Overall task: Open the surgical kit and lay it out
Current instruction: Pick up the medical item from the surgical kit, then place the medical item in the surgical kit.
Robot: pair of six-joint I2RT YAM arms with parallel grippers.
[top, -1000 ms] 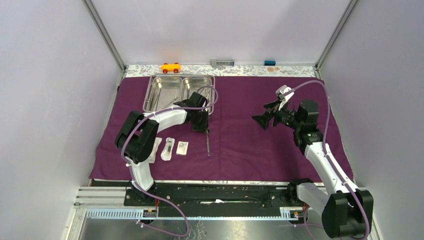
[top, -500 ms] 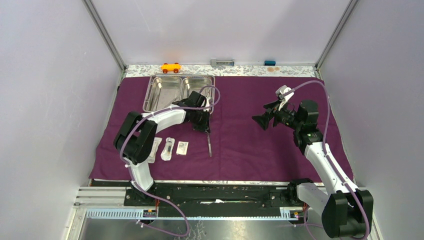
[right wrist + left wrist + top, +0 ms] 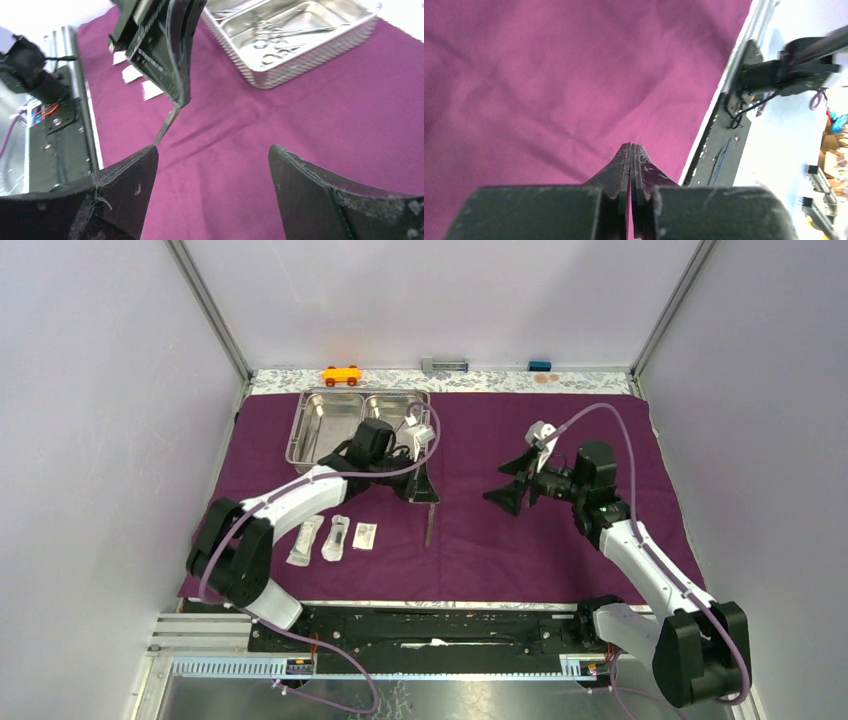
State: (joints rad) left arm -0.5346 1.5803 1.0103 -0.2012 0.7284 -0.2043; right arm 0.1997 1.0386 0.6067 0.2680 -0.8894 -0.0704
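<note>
The dark purple cloth wrap [image 3: 540, 540] lies spread flat. The steel two-compartment tray [image 3: 318, 425] sits at its back left; in the right wrist view [image 3: 320, 47] ring-handled forceps [image 3: 272, 37] lie in it. My left gripper [image 3: 427, 495] is shut on thin steel tweezers [image 3: 430, 526], which hang down with the tip just above the cloth; the right wrist view shows them [image 3: 167, 125] below the shut fingers [image 3: 172, 75]. In the left wrist view the jaws [image 3: 631, 146] are pressed together. My right gripper [image 3: 508, 487] is open and empty, a little right of the tweezers [image 3: 212, 150]. Three sealed packets [image 3: 336, 537] lie in a row at front left.
A small orange toy car [image 3: 341, 374], a grey block [image 3: 444, 365] and a blue block [image 3: 539, 365] sit on the patterned strip behind the cloth. Frame posts and walls close in both sides. The black arm rail [image 3: 440, 625] runs along the near edge.
My left gripper has lifted the tweezers off the cloth and swung right and forward. My right gripper has moved left toward them, still open.
</note>
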